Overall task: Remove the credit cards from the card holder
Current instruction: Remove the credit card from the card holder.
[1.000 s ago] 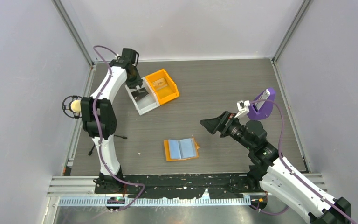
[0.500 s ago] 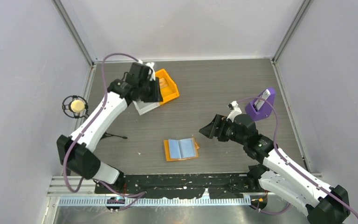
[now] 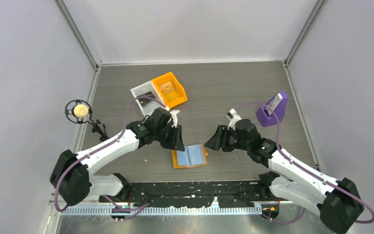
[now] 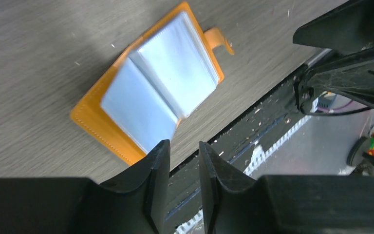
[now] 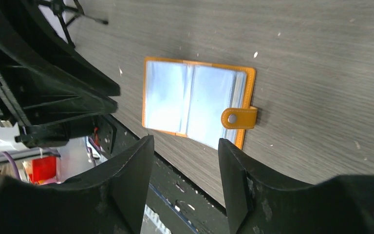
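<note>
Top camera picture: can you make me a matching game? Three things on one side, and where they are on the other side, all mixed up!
Things:
1. card holder
2. purple stand
3. orange bin

Places:
A. towards the back, right beside the white bin
B. near the front, lying open
C. far over on the right

Pairs: 1-B, 2-C, 3-A
</note>
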`<state>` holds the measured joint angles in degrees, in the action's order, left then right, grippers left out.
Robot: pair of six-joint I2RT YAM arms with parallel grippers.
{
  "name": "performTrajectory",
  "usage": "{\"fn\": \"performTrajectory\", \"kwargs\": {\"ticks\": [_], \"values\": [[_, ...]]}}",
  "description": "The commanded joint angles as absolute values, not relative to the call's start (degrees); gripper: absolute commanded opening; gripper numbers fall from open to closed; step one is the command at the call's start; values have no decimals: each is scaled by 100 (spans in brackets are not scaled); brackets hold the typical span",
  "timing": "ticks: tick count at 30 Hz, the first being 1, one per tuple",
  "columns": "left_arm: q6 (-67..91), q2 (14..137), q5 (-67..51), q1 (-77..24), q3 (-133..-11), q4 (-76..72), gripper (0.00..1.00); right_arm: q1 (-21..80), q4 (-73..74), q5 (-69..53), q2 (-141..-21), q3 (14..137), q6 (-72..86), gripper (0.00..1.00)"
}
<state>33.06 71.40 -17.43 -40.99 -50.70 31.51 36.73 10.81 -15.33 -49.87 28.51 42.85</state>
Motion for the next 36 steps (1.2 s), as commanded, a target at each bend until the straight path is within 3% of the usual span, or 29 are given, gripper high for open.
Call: {"fn": "performTrajectory", "kwargs": {"ticks": [1, 8, 20, 36], "values": [[4049, 7352, -2333, -4184, -4412, 1445, 28, 4019, 655, -1584, -5352, 3101, 4228, 58], [4228, 7910, -2169, -4197, -3928, 843, 23, 4585, 75, -1441, -6377, 3190, 4579, 58], [4551, 8441, -1872, -4233, -3455, 581, 19, 4668, -767, -1373, -7594, 3146, 4825, 54], [4627, 7664, -1560, -4271, -3229, 1035, 20, 4672, -613, -935, -7851, 3004, 4708, 47]]}}
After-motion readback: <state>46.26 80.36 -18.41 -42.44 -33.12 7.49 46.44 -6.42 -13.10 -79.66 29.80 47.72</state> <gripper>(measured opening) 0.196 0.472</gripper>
